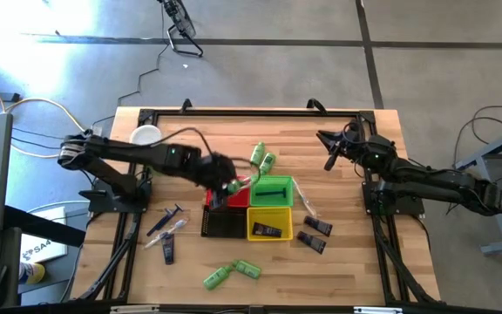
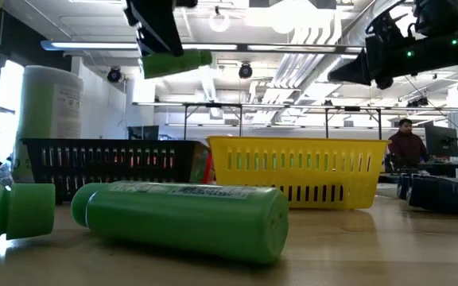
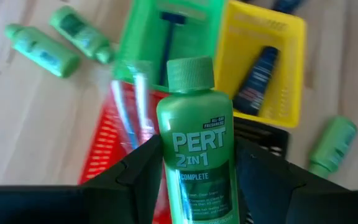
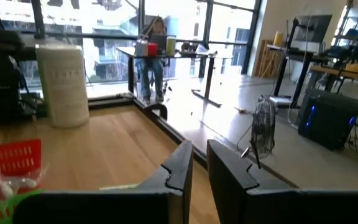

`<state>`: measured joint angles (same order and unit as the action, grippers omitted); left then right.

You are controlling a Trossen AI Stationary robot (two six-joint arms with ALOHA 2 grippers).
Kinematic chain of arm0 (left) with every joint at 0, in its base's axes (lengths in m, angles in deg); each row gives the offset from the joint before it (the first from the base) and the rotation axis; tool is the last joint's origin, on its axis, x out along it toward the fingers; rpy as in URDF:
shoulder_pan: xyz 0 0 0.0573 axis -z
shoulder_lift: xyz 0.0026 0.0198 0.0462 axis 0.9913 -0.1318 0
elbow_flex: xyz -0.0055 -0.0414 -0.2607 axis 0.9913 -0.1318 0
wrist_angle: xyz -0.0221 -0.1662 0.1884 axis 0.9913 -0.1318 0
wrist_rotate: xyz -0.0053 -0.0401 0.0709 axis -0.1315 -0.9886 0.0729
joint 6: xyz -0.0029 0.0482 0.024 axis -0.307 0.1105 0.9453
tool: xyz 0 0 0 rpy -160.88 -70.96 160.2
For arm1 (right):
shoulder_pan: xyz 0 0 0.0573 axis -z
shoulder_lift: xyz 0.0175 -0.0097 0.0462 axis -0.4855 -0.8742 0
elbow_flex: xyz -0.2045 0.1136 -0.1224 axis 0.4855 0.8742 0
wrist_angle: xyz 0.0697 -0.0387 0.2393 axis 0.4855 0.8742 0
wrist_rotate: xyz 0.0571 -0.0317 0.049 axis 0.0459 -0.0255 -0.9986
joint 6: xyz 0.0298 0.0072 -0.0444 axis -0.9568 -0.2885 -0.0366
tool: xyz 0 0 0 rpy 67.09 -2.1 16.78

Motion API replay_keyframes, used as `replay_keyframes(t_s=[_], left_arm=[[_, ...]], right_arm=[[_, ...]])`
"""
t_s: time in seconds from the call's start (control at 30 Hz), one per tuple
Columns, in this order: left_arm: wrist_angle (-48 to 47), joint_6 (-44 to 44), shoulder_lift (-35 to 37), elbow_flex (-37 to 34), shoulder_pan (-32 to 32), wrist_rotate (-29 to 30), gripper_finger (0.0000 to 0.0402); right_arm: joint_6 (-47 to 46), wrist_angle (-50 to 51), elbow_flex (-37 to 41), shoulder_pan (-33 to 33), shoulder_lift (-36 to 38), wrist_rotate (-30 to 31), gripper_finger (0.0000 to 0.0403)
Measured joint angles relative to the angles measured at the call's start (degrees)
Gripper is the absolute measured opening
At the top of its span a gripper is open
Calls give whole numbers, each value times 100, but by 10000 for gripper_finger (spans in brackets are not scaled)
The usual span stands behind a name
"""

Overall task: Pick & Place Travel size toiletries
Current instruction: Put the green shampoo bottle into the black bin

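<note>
step in hand: carry. the left gripper (image 3: 194, 186) is clenched on a green bottle (image 3: 196, 149), labelled pert 2 in 1, held clear of the table (image 1: 356, 262) above the cluster of baskets near the table's middle. in the low view the bottle hangs high, cap pointing sideways.

judgement: the next move calls for choosing a basket, bringing the bottle over it, lowering and letting go. which basket it is meant for cannot be told; it sits roughly over where the red and green ones meet.

the right gripper (image 4: 199, 165) waits raised near the right far corner, fingers nearly together, holding nothing.

containers:
- green basket (image 1: 271, 191): one dark blue stick-like item, seen in the left wrist view.
- yellow basket (image 1: 269, 223): one dark tube (image 3: 257, 81).
- red basket (image 3: 107, 140): a clear wrapped stick, as far as can be told.
- black basket (image 1: 223, 224): contents not visible.

still loose: two bottles beyond the green basket, two near the front edge, dark tubes to the right of the yellow basket, sticks at the left front.
</note>
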<state>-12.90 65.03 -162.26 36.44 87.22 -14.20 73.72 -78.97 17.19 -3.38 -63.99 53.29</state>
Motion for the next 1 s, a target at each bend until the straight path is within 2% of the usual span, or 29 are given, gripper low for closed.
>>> replay_keyframes(t_s=[0.37,0.5,0.67,1.0], left_arm=[[-24,-565,-342,-2,1436,1074,182],[-35,-880,-617,-5,1777,1487,182],[14,-1203,-1032,-7,1952,1691,182],[70,-1667,-1816,0,1963,1736,182]], right_arm=[[-312,-558,0,-7,-2,-67,40],[-452,-573,0,-7,-2,-292,40],[-483,-575,0,-7,-4,-488,40],[-423,-779,0,-7,-4,-485,40]])
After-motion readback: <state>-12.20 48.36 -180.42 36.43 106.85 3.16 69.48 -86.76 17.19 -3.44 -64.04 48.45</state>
